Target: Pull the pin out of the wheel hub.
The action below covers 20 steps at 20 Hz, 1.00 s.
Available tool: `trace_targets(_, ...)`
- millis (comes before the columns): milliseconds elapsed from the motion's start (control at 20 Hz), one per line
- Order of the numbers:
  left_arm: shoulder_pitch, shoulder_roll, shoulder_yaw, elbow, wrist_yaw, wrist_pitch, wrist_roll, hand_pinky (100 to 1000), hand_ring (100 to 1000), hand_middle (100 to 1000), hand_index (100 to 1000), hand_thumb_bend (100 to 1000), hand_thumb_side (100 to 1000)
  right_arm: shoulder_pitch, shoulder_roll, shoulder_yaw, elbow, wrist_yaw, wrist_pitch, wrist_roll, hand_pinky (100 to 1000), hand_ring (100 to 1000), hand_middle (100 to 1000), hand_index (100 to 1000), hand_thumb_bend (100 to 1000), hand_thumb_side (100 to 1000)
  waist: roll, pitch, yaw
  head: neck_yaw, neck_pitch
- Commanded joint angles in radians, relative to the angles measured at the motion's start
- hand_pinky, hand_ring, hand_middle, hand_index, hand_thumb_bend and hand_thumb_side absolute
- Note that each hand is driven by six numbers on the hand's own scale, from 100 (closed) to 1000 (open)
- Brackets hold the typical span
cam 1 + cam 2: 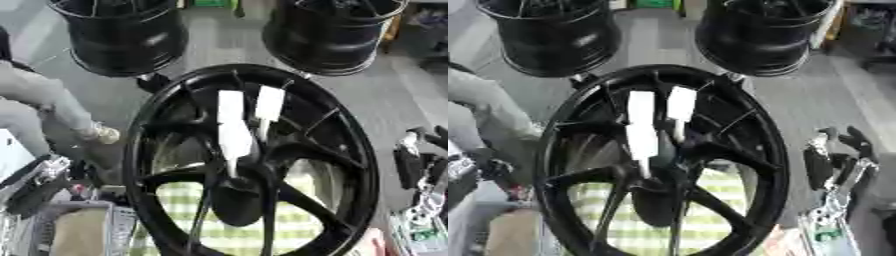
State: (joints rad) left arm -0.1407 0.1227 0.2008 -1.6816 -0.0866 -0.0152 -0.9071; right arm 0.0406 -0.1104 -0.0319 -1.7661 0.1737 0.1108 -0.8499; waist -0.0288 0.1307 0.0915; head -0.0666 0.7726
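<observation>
Wheel hub (pixel 254 165) first, pin at its middle.
Your right hand (pixel 837 165) hangs by the rim's right edge; I cannot tell its fingers' state. The white pins (pixel 234 137) stand upright near the hub centre, leftward of that hand; left hand at the lower-left edge.

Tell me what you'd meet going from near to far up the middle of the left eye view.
Checked cloth → hub of the near wheel → white tags → wheel's far rim → grey floor
</observation>
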Motion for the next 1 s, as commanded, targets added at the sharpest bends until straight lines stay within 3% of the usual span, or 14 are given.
trace_targets(50,-0.021,0.030,0.009,-0.017,0.018,-0.012,0.000,592,482,612,708,100,857,-0.007,-0.010,-0.010,-0.010,-0.002,-0.003,0.001,501,407,654,793,122,381,0.003,-0.010,-0.002,-0.005,-0.003)
trace_targets(100,-0.029,0.038,0.013,-0.017,0.025,-0.017,0.001,593,482,612,708,100,893,-0.007,-0.010,-0.010,-0.010,-0.002,-0.003,0.000,501,408,654,793,120,383,0.004,-0.011,-0.002,-0.006,-0.003)
trace_targets(300,-0.100,0.110,0.023,-0.009,0.095,-0.064,0.036,594,483,616,716,100,684,-0.005,-0.013,-0.011,-0.009,-0.002,-0.004,0.000,501,408,654,793,123,381,0.008,-0.015,-0.005,-0.009,-0.003)
trace_targets(350,-0.125,0.136,0.023,-0.001,0.123,-0.082,0.050,593,483,616,717,100,674,-0.004,-0.014,-0.011,-0.008,-0.001,-0.004,0.000,501,408,654,793,123,381,0.009,-0.016,-0.005,-0.010,-0.003)
trace_targets(400,-0.157,0.165,0.021,0.006,0.156,-0.103,0.064,592,483,618,721,100,577,-0.003,-0.015,-0.011,-0.008,-0.001,-0.004,0.000,501,408,654,793,124,381,0.011,-0.017,-0.007,-0.011,-0.003)
trace_targets(500,-0.230,0.242,0.008,0.028,0.236,-0.156,0.094,593,484,624,731,100,476,-0.002,-0.017,-0.011,-0.007,0.000,-0.004,0.000,502,408,654,793,124,381,0.014,-0.021,-0.011,-0.014,-0.003)
trace_targets(700,-0.389,0.401,-0.047,0.091,0.389,-0.305,0.146,598,487,646,757,100,324,0.003,-0.025,-0.012,-0.005,0.003,-0.004,0.000,502,408,654,793,125,381,0.025,-0.029,-0.018,-0.017,-0.003)
trace_targets(1000,-0.638,0.580,-0.209,0.185,0.523,-0.602,0.159,619,500,693,813,100,268,0.009,-0.037,-0.007,-0.003,0.007,-0.004,0.006,502,408,653,793,125,381,0.039,-0.040,-0.029,-0.018,-0.003)
